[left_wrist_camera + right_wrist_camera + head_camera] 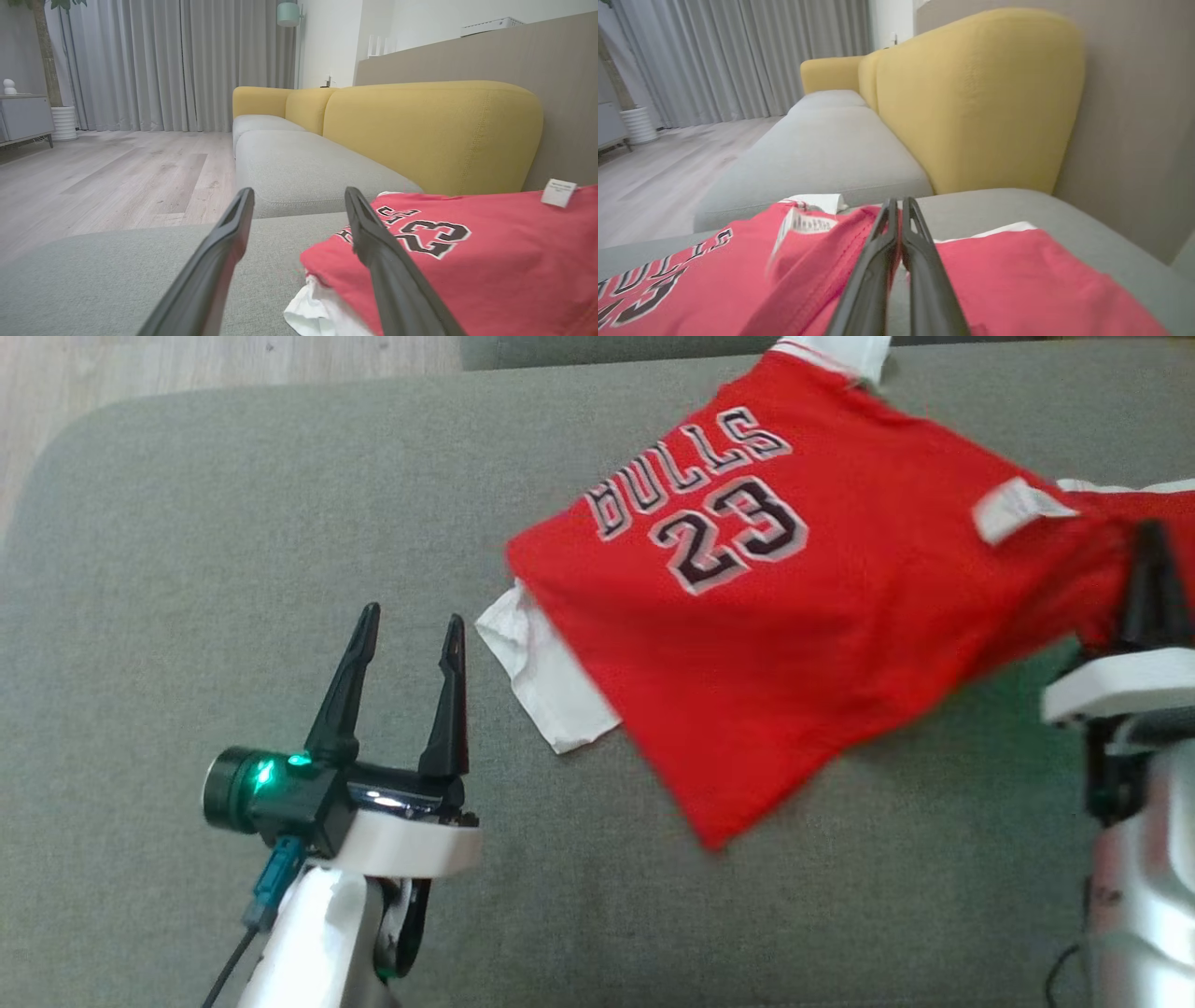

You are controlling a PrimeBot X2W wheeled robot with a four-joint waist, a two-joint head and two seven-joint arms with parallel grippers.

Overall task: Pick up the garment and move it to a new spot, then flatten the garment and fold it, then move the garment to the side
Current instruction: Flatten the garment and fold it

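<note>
Fingers point(873, 280) of the right gripper point(900, 203) are pressed together, pinching a raised fold of the red garment point(794, 616) near its edge. Cloth slopes up toward that grip at the right of the head view, with a white label point(1013, 509) just beside it. This garment is a red jersey printed BULLS 23 in dark, white-edged lettering, with white fabric point(546, 681) sticking out from under its left side. It lies on the grey sofa seat point(187, 569), toward the right and back. Off to the jersey's left, the left gripper point(413, 616) is over the seat, fingers spread wide and holding nothing. Behind the seat stands a yellow backrest point(420, 130); pale wooden floor point(117, 172) and grey curtains point(163, 65) lie beyond
</note>
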